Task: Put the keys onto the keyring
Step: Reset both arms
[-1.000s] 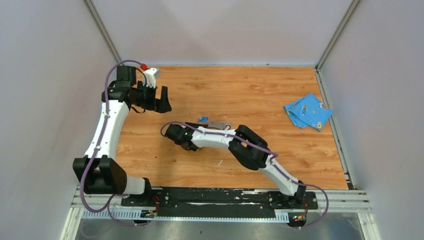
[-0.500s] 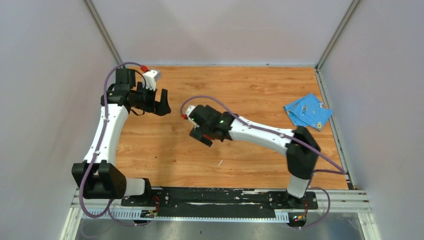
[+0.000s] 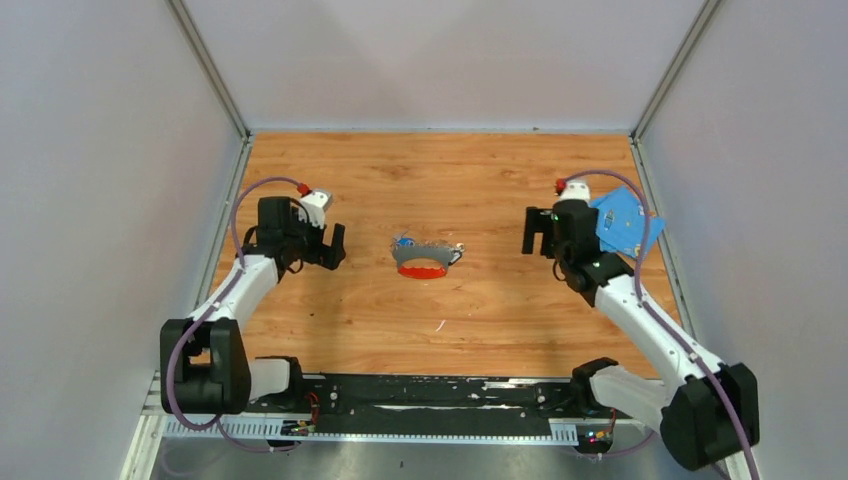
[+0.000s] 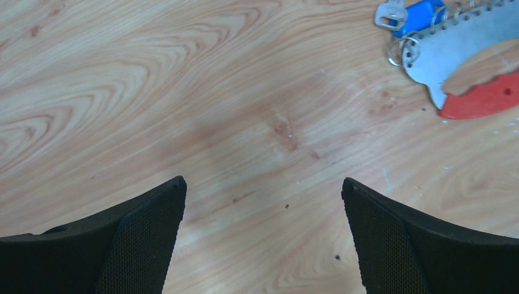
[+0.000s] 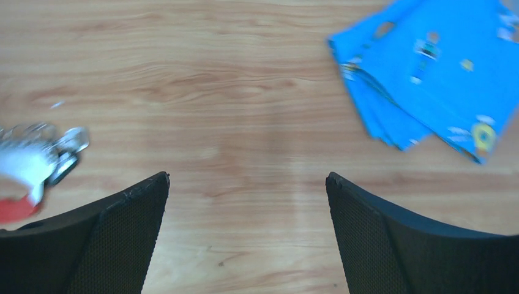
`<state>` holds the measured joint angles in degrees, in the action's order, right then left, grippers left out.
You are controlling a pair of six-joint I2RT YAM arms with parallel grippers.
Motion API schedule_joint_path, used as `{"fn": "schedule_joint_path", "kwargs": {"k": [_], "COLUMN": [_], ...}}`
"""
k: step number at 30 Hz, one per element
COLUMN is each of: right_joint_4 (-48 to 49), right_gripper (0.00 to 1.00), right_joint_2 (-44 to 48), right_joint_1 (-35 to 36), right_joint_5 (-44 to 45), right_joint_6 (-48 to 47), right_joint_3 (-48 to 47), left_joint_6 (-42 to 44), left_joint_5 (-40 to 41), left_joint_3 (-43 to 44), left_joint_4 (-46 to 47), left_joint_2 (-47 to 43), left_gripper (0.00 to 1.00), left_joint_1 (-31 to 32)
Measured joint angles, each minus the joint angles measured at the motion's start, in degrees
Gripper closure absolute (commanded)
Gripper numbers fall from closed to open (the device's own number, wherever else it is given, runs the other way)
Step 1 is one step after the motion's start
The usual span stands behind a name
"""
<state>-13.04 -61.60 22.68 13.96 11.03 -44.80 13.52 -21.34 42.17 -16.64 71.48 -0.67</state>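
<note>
Operator: Where is the keyring (image 3: 424,262) lying?

Technician: It is lying flat near the middle of the bench (image 3: 450,170), between the two arms and well apart from both. Its silvery grey part is curving along the far side and its red part is sitting on the near side.

Operator: And the keys?

Technician: The blue-headed key (image 4: 422,11) is resting at the left end of the strap, touching the small metal ring (image 4: 404,52) there. Whether it is threaded on cannot be told. The black-headed key (image 5: 61,169) is showing at the opposite end, just beside the grey part, but it is blurred in the right wrist view.

Operator: State of the left pincer (image 4: 263,184)?

Technician: It is standing wide and holding nothing. It is hovering over bare wood to the left of the keyring, with its fingers pointing toward it.

Operator: State of the right pincer (image 5: 248,177)?

Technician: It is also standing wide and holding nothing. It is hovering over bare wood on the right side of the bench, with the blue cloth (image 5: 440,79) lying just beyond it.
</note>
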Motion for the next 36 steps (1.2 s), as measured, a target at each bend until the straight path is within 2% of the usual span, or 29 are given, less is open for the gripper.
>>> {"fn": "schedule_joint_path", "kwargs": {"k": [3,6,10,14,18,21,27,31,34,36], "right_joint_4": [7.63,19.32,29.18,38.71,46.14,50.71,58.12,62.25,70.77,70.25], "right_gripper": [0.0,0.0,0.0,0.0,0.0,0.0,0.0,0.0,0.0,0.0], "right_joint_2": [4.66,5.42,-0.96,-6.23,-9.33,-10.75,-12.96,-14.86,-19.12,-20.63], "right_joint_1": [-4.9,-7.08,-9.25,-11.15,-13.27,-14.34,-14.43,-14.47,-14.6,-14.97], "right_joint_5": [7.08,14.75,21.18,22.88,22.16,21.38,19.39,14.34,11.67,10.58], "right_joint_6": [1.79,-1.01,-4.96,-9.16,-10.73,-10.97,-11.56,-13.49,-15.08,-15.32], "right_joint_3": [7.76,15.96,19.63,21.38,24.85,27.45,29.59,29.73,32.33,32.89], "left_joint_6": [0.02,-0.59,-2.36,-3.08,-3.76,-5.2,-7.48,-8.81,-9.16,-9.44], "left_joint_5": [0.92,1.09,1.29,2.54,4.09,4.81,7.28,8.63,9.09,9.33], "left_joint_3": [-4.98,-6.4,-9.29,-14.01,-16.61,-19.54,-30.84,-38.84,-40.79,-38.71], "left_joint_4": [8.98,15.91,26.25,35.6,40.96,48.59,65.37,82.77,86.12,85.22], "left_joint_2": [0.87,3.15,4.26,4.26,4.37,4.31,4.04,7.85,7.54,6.93], "left_gripper": [0.0,0.0,0.0,0.0,0.0,0.0,0.0,0.0,0.0,0.0], "left_joint_1": [0.0,0.0,0.0,0.04,0.0,-0.35,-0.63,-0.7,-0.7,-0.7]}}
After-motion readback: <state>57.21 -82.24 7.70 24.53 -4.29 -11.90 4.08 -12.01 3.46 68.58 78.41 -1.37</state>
